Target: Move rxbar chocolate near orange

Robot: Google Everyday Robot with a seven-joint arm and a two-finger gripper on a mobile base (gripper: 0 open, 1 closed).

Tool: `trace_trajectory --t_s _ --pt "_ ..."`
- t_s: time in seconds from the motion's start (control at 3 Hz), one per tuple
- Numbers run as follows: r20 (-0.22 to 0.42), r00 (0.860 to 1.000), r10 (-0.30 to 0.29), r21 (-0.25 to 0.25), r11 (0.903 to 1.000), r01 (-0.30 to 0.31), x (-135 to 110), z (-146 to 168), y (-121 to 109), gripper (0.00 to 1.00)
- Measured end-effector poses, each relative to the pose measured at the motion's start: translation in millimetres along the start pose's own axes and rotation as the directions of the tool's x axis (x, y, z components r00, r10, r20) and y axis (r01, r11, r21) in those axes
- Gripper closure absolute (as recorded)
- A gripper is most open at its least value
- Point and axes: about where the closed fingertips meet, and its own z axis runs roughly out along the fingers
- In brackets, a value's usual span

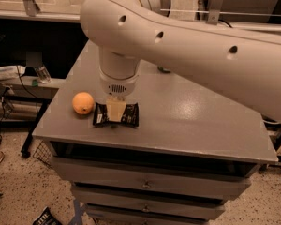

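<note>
**Gripper down on the rxbar chocolate, orange close by**

Camera view: the gripper (116,110) hangs straight down from the wrist of the big pale arm (192,46), which sweeps in from the upper right of the picture and fills much of it. The gripper's pale tip sits over the middle of the rxbar chocolate (130,115), so only the two dark ends of the wrapper show on either side of it. How wide the claw stands, and whether it has actually clamped the bar, cannot be told from this angle, because the round wrist housing hides its upper part.

The rxbar chocolate lies flat on the grey cabinet top (196,121), near the front edge and toward the picture's left corner, with its long side running roughly along that edge. The orange (83,102) rests on the same surface just beside the bar's left end, a narrow strip of grey showing between them.

Below the top, grey drawers (145,184) with small handles stack downward. A low shelf (18,82) stands to the picture's left of the cabinet with a blurred bottle (43,72) on it. A dark packet (47,216) lies on the speckled floor (18,186).
</note>
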Motion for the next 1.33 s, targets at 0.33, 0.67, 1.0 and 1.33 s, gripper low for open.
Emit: trace_trajectory --t_s 0.33,0.67,1.0,1.33 --pt "-0.001 1.0 -0.001 -0.001 1.0 0.001 -0.2 0.6 0.6 0.58" --pt "-0.002 1.0 -0.003 -0.002 1.0 0.003 -0.3 1.2 1.1 0.35" --pt "-0.003 1.0 -0.004 -0.002 1.0 0.004 -0.5 1.7 1.6 0.12" --pt "-0.004 1.0 -0.005 -0.003 1.0 0.005 -0.6 2.3 2.1 0.0"
